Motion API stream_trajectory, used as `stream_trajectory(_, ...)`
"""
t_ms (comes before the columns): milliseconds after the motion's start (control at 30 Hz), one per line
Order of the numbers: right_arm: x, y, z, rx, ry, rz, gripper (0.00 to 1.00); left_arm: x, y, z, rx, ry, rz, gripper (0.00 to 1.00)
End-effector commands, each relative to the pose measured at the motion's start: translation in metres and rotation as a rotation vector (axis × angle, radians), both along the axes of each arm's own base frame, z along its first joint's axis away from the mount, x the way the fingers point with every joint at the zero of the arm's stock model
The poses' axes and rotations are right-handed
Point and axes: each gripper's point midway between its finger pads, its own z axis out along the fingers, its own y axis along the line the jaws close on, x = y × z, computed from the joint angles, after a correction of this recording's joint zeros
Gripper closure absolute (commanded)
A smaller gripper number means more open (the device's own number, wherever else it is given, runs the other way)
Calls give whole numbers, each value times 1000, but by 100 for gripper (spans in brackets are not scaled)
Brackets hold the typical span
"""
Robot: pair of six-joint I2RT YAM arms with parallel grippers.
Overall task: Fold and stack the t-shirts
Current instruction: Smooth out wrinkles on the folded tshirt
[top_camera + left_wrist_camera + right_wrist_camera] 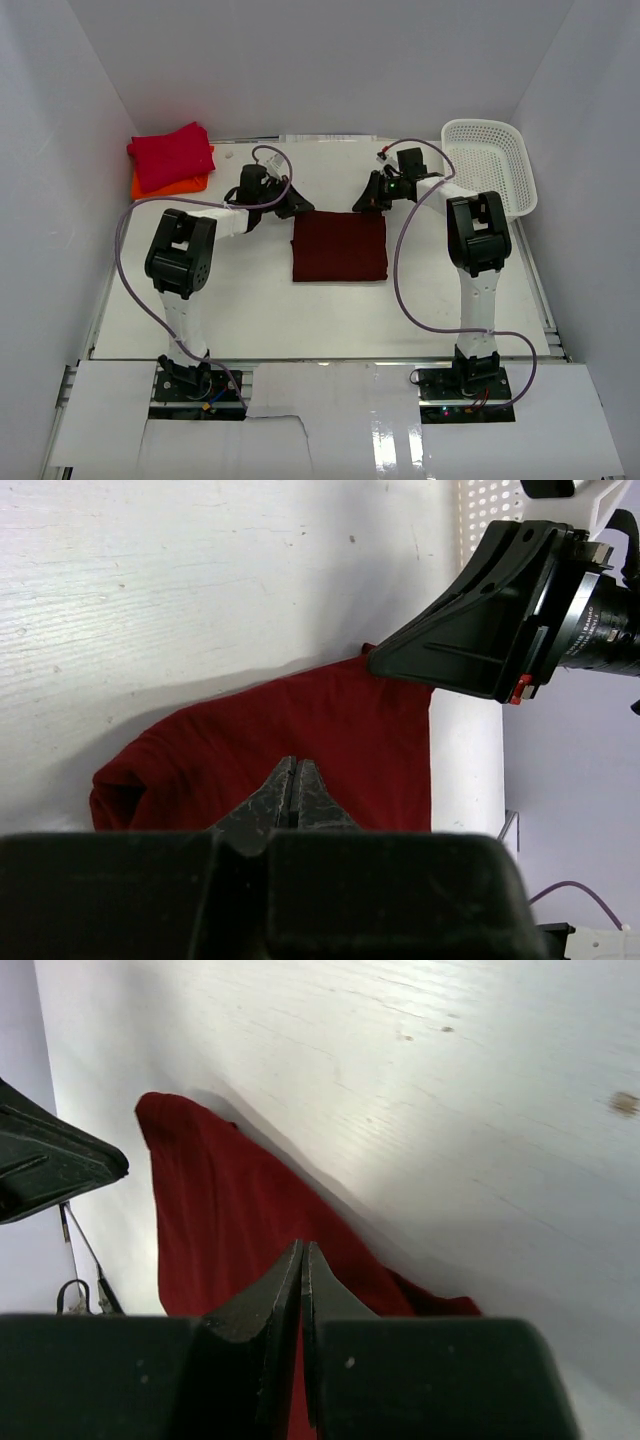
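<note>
The dark maroon t-shirt [338, 247] lies folded into a flat rectangle mid-table. A bright crimson t-shirt [172, 155] rests folded on top of an orange one [165, 187] at the far left corner. My left gripper [298, 207] hovers shut at the maroon shirt's far left corner, and my right gripper [360, 205] is shut at its far right corner. In the left wrist view the shut jaws [294, 762] are over the maroon cloth [300, 715] with nothing between them. The right wrist view likewise has shut, empty jaws [302, 1247] above the cloth [220, 1220].
A white mesh basket [490, 160] stands tilted at the far right against the wall. White walls close in the table on the left, right and back. The two grippers face each other closely over the shirt's far edge.
</note>
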Motion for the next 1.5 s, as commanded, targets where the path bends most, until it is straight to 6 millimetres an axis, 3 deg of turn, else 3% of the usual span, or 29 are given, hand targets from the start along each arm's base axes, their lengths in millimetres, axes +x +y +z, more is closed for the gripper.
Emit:
stream_trajectory(0,15,-3,12,29,-49,0,92,11,-7,16,-25,-59,-14,100)
stream_trajectory(200,7,-21,-15,13,-4,-28,92,12,-5,-13,-3,-9,-6,100)
stream_trajectory(400,9,-36,-14,25,-24,-41,92,9,-5,-29,12,10,-11,100)
stream_trajectory(700,11,-34,34,87,-103,-12,92,8,-2,-26,20,0,-7,100)
stream_trajectory(933,-6,-33,47,99,-98,9,92,9,-3,-21,17,-12,-10,100)
stream_trajectory(1067,-21,-32,27,88,-51,16,92,8,-3,-23,18,-8,-10,100)
stream_trajectory(1333,-17,-40,-6,22,-13,-20,92,8,1,-27,42,-10,-5,100)
stream_trajectory(1467,-12,-56,-23,-55,8,-72,92,8,3,-30,51,-6,-3,100)
